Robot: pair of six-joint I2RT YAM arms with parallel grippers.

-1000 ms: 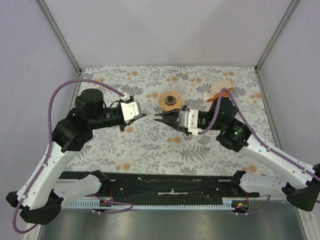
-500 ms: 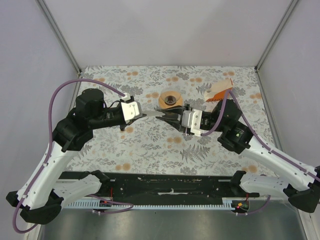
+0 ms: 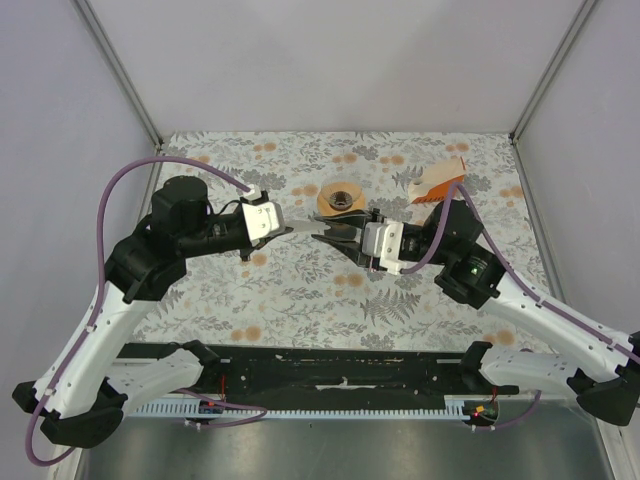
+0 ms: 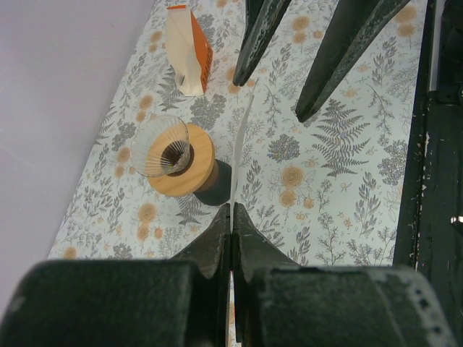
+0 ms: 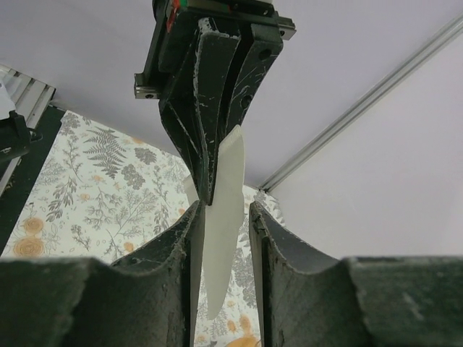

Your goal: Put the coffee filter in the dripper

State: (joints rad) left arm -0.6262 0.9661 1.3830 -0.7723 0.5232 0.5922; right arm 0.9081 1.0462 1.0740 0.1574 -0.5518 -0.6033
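Note:
The coffee filter (image 5: 226, 189) is a thin white paper held upright in the air, edge-on in the left wrist view as a white line (image 4: 241, 137). My left gripper (image 4: 231, 211) is shut on one end of it (image 3: 290, 230). My right gripper (image 5: 223, 217) faces it from the right (image 3: 318, 233). Its jaws are open, and the filter's free end hangs between them, close to one finger with a gap to the other. The dripper (image 3: 340, 198), an orange-brown round funnel with a dark centre hole, stands on the table just behind the grippers (image 4: 181, 160).
An orange-and-white box (image 3: 438, 183) lies at the back right of the flowered tablecloth (image 3: 300, 300), also seen beyond the dripper (image 4: 188, 49). Grey walls and metal posts (image 3: 120, 70) close in the table. A black rail (image 3: 340, 365) runs along the near edge.
My right gripper's jaws have spread wider around the filter, and that arm has shifted slightly back. The left gripper has held still with the filter.

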